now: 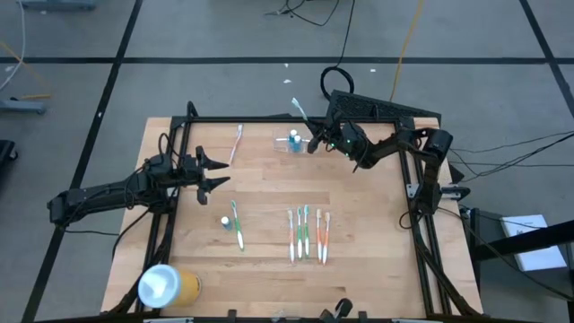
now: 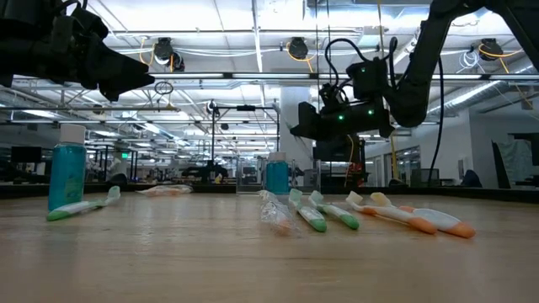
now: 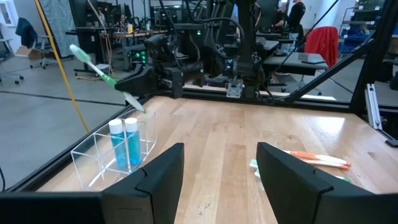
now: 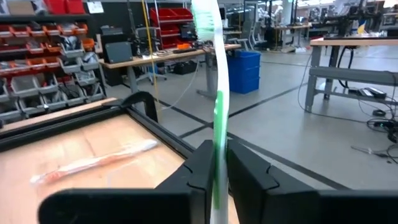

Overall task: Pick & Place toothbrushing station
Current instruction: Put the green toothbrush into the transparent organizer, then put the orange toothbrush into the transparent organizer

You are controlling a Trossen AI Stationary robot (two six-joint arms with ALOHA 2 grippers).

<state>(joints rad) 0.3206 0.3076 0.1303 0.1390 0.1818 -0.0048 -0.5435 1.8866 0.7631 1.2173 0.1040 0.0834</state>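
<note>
The toothbrushing station (image 1: 287, 144) is a clear holder standing at the table's far middle, with two blue tubes (image 3: 124, 142) upright in one compartment. Just to its right, my right gripper (image 1: 314, 141) is shut on a green-and-white toothbrush (image 3: 102, 73). The brush slants up, its head toward the far edge. My left gripper (image 3: 221, 177) waits open above the table's left side, pointing toward the station and touching nothing. My right gripper pinches the toothbrush's handle (image 4: 217, 134) between its two fingers, below the middle of the brush. The fingers (image 4: 249, 168) come level from the table's right and lie across it. The brush is lifted clear of the table, head up, its lower end (image 3: 138, 107) over the station.
A wrapped pink toothbrush (image 1: 238, 142) lies left of the station. Several toothbrushes (image 1: 307, 235) lie side by side at the near middle. A green one (image 1: 238, 224) and a small blue bottle (image 1: 225, 221) lie left of them. A yellow cylinder (image 1: 166, 285) lies at the near left corner.
</note>
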